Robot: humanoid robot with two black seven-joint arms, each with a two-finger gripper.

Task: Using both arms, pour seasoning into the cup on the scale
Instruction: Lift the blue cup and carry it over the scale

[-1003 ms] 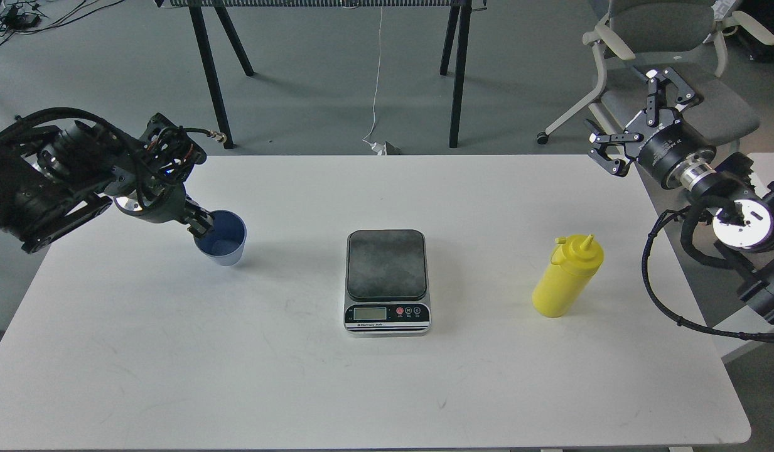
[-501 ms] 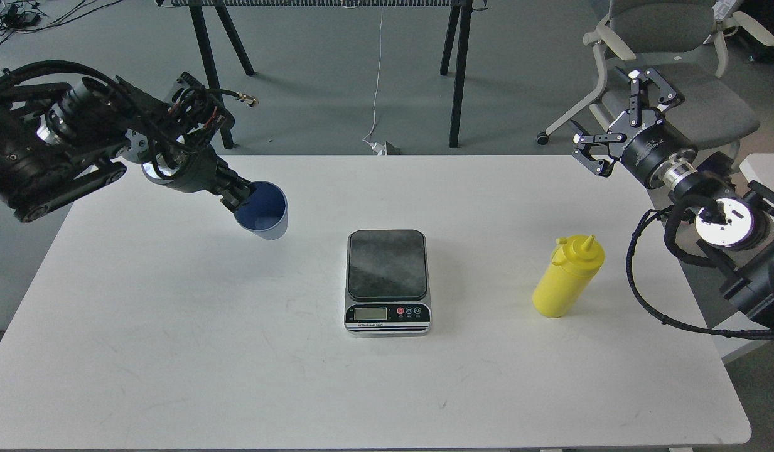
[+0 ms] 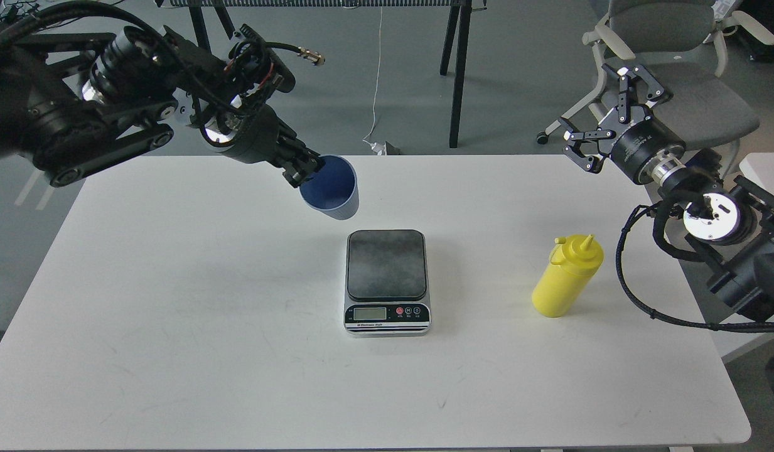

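Note:
My left gripper (image 3: 306, 169) is shut on the rim of the light blue cup (image 3: 334, 188) and holds it in the air, tilted, just behind and left of the scale (image 3: 387, 281). The scale lies flat at the table's middle with its dark platform bare. The yellow seasoning bottle (image 3: 567, 275) stands upright on the table to the right of the scale. My right gripper (image 3: 603, 119) is open and empty, raised above the table's far right corner, well behind the bottle.
The white table (image 3: 173, 345) carries only the scale and the bottle. A grey office chair (image 3: 675, 69) stands behind the right arm. Black legs of another table (image 3: 459, 75) stand on the floor beyond the far edge.
My left arm has lifted the cup off the table and carried it right and up, toward the scale. My right gripper has drifted a little left, still open.

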